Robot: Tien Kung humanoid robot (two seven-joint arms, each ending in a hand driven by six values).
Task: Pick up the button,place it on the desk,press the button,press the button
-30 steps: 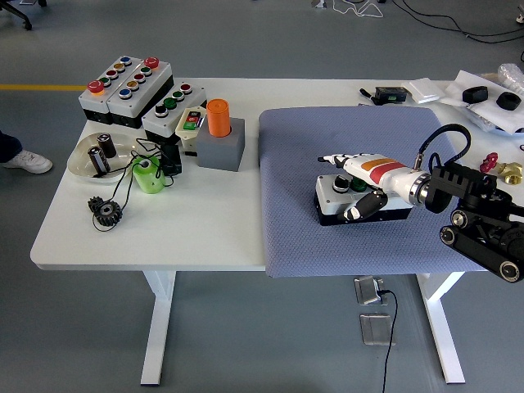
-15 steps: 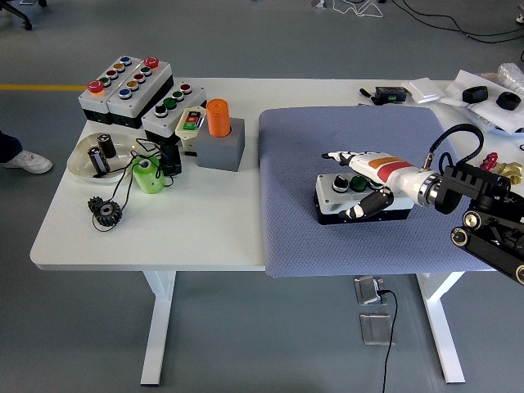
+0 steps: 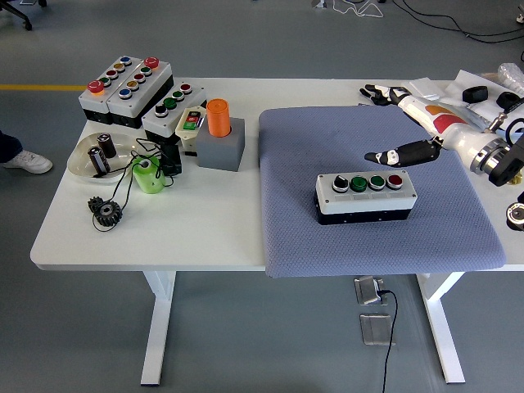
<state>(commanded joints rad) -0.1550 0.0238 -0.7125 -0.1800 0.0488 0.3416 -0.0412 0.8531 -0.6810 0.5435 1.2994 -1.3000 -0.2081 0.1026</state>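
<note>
A white-topped button box with several buttons in a row, black, two green and red, lies on the blue-grey mat at the table's right half. My right hand hovers up and to the right of the box, apart from it. Its fingers are spread and hold nothing, the thumb pointing left above the mat. No left arm shows.
At the table's back left stand three more button boxes, a small panel, an orange cylinder on a grey block, a dish, a green cup and a black gear. Loose items clutter the back right corner.
My right hand has lifted off the button box and pulled back up and to the right. The box stays on the mat with all its buttons now uncovered.
</note>
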